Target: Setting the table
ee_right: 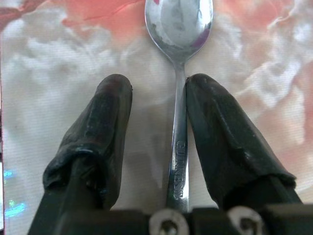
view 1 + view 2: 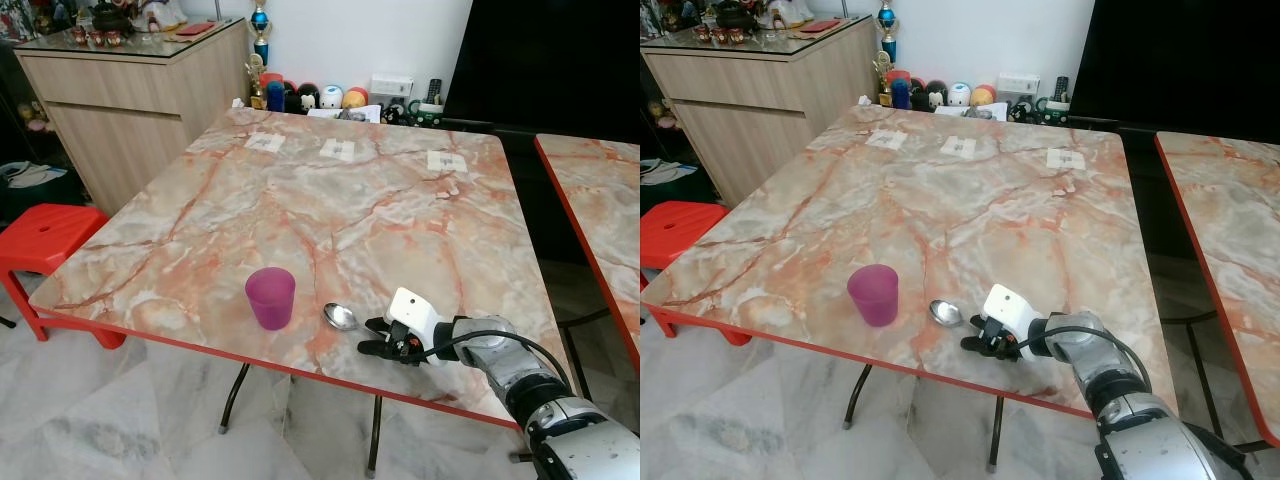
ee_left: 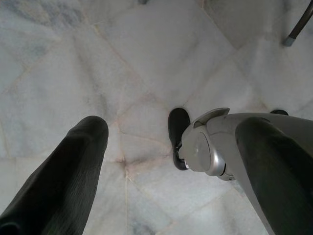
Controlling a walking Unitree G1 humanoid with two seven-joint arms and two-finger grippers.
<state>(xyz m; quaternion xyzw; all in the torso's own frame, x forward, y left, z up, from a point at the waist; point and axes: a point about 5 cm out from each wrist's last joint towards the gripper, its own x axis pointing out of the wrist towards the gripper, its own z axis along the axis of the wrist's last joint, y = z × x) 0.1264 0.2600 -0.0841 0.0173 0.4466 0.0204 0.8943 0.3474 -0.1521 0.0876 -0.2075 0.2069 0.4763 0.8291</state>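
A purple cup (image 2: 270, 297) stands upright near the front edge of the marble table (image 2: 340, 200); what it holds cannot be told. Just beside it lies a spoon (image 2: 340, 317), bowl toward the cup. The right gripper (image 2: 385, 337) rests on the tabletop, fingers parted, the handle lying between them against one finger (image 1: 230, 142), not clamped. The left gripper (image 3: 161, 161) hangs spread above the floor.

Silver right arm (image 2: 540, 385), white wrist block, black cable, black-fingered right gripper (image 2: 377, 337)
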